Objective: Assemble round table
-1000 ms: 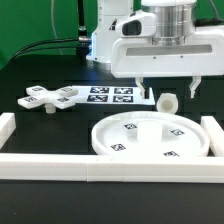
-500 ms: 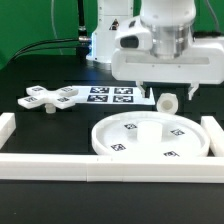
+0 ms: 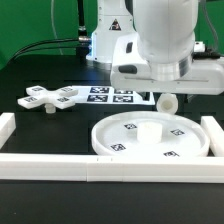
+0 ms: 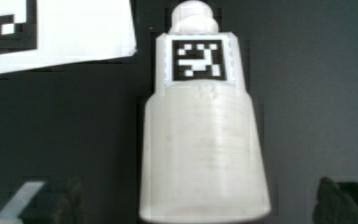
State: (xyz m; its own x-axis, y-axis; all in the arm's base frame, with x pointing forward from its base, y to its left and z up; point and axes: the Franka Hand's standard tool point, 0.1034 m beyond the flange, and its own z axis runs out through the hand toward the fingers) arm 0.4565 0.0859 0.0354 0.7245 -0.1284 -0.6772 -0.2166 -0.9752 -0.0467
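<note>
The short white post (image 4: pixel 202 125) lies on its side on the black table, with a tag near its narrow end. In the wrist view it sits between my two open fingers (image 4: pixel 23 201), which do not touch it. In the exterior view my gripper (image 3: pixel 165 94) is low over the post (image 3: pixel 168 101), just behind the large round rimmed disc (image 3: pixel 108 132), which lies flat at the front. The cross-shaped piece (image 3: pixel 52 97) lies on the table at the exterior view's left.
The marker board (image 3: pixel 110 95) lies behind the disc, and its corner shows in the wrist view (image 4: pixel 51 35). Long white border bars run along the front (image 3: pixel 100 166), the exterior view's left (image 3: pixel 5 125) and its right (image 3: pixel 212 135).
My gripper has tilted and come down slightly, and is still above the post. The post, disc and cross-shaped piece have not moved.
</note>
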